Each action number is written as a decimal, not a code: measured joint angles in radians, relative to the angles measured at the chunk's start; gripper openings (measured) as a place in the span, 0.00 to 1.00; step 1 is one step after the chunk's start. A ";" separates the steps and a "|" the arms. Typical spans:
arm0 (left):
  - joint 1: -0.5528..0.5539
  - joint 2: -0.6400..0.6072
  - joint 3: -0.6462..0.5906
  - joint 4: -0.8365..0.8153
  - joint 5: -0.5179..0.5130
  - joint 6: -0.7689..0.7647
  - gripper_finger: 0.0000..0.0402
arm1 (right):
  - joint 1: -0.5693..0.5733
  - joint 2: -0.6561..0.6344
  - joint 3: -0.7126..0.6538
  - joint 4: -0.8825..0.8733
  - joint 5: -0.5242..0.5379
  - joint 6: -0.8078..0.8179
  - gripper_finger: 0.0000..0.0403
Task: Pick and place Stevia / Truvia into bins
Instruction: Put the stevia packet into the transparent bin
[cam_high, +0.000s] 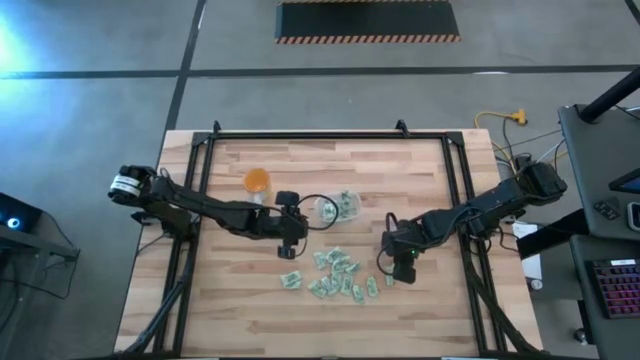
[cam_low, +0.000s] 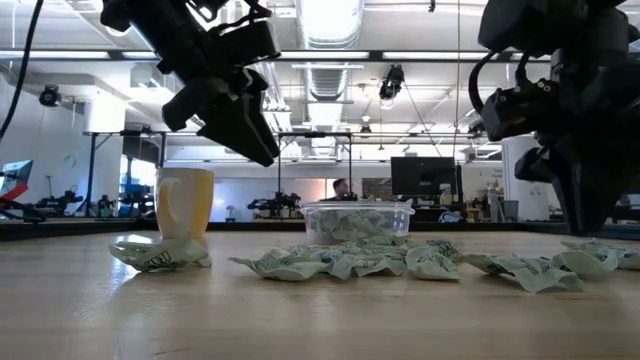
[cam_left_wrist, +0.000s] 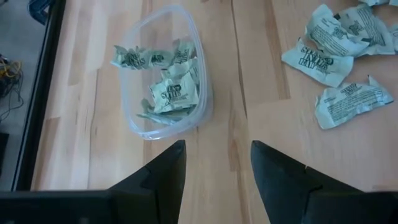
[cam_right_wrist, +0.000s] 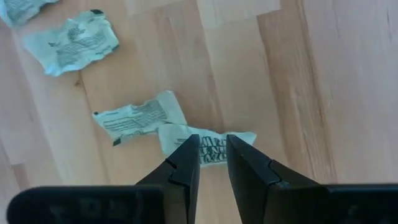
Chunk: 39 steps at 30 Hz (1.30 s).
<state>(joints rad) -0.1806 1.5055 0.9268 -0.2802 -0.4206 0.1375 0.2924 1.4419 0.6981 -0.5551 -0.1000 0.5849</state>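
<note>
The right gripper hovers just above a crumpled green-and-white paper packet lying on the wooden table. The left gripper, open and empty, hovers beside the clear plastic tub.

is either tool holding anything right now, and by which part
The left tool is open and empty near the tub. The right tool is part open above one end of a packet; it does not grip it yet.
</note>
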 joint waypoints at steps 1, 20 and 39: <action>0.000 0.000 0.000 0.000 0.000 0.000 0.41 | 0.000 0.000 -0.002 -0.001 0.001 0.003 0.18; 0.000 0.000 0.000 0.000 0.000 0.000 0.41 | 0.000 0.000 -0.059 0.018 0.036 0.063 0.20; 0.000 0.001 -0.001 0.000 0.000 0.000 0.41 | 0.005 0.000 -0.037 0.012 0.314 -0.070 0.14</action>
<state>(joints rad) -0.1806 1.5063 0.9260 -0.2802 -0.4206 0.1371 0.2974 1.4424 0.6612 -0.5430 0.2142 0.5152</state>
